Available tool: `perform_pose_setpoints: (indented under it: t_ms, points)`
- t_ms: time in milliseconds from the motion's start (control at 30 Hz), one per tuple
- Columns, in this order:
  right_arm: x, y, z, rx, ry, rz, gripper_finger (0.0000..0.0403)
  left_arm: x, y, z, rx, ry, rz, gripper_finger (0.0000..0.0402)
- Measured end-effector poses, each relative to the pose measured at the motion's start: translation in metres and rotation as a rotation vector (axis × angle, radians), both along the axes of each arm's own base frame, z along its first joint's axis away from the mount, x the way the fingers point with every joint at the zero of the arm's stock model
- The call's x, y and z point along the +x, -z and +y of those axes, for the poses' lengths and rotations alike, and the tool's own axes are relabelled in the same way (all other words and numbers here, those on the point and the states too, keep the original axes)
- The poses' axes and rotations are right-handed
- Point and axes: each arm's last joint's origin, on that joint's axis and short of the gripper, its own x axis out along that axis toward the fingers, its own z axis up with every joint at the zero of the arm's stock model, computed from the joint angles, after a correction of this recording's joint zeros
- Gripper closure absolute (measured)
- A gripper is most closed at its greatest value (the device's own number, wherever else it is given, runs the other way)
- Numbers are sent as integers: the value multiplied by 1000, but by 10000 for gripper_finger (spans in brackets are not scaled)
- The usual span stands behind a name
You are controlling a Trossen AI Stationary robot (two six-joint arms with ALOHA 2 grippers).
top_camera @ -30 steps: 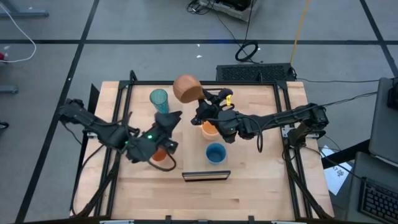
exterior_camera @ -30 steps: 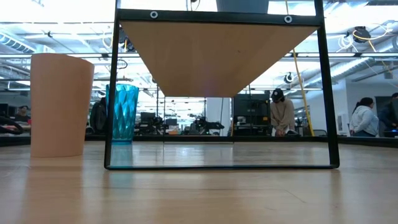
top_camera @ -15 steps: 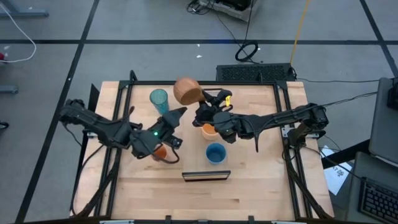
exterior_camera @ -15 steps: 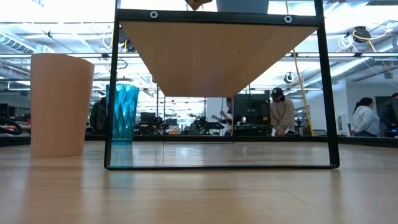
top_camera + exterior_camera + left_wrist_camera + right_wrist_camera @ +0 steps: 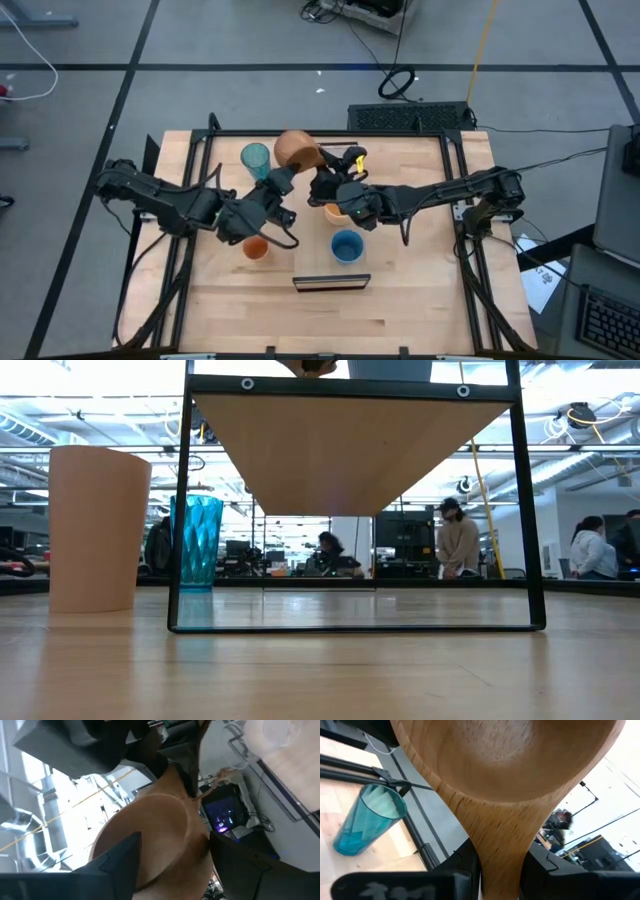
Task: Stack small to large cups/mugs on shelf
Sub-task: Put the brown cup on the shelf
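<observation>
The tan handled mug (image 5: 297,148) is held above the table's far middle by my right gripper (image 5: 322,175), which is shut on its handle. My left gripper (image 5: 279,181) is open right beside the mug, and its two fingers (image 5: 115,865) stand on either side of the mug's body (image 5: 155,835). I cannot tell whether they touch it. The teal tumbler (image 5: 256,160) stands upright on the table to the left of the mug. The small orange cup (image 5: 256,248) and the blue cup (image 5: 346,245) stand nearer the front. The orange handled mug (image 5: 335,210) sits under my right arm. The shelf (image 5: 331,282) runs from the table's middle toward the far edge. My right gripper pinches the mug's handle (image 5: 500,845) between its two fingers, which lie across the handle. It comes at the mug from the table's right, about level. The mug is lifted clear of the table, its body beyond the fingertips.
The low view shows the shelf's underside (image 5: 350,450) on its black frame (image 5: 180,510), with the teal tumbler (image 5: 200,542) and a peach-coloured cup (image 5: 98,528) to the left. People stand in the room behind. Black rails (image 5: 330,132) edge the tabletop.
My left gripper has gone from over the small orange cup toward the far edge and to the tan mug, leaving the orange cup uncovered on the table. My right gripper has kept the mug aloft in nearly the same place.
</observation>
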Motion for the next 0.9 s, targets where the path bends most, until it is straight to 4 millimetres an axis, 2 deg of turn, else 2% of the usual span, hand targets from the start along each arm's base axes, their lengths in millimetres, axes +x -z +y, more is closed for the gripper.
perform_pose_setpoints:
  t_ms: [233, 533, 667, 900]
  points:
    - [0, 3, 0, -17, -9, 45, 324, -5, 11, 3, 17, -21, 97, 180]
    - [0, 3, 1, -17, -37, 61, 324, -7, 14, 4, 36, -35, 142, 272]
    - [0, 4, 2, -24, -54, 77, 324, -10, 19, 5, 53, -31, 204, 299]
    - [0, 5, 3, -37, -77, 111, 325, -9, 24, 4, 39, -42, 206, 308]
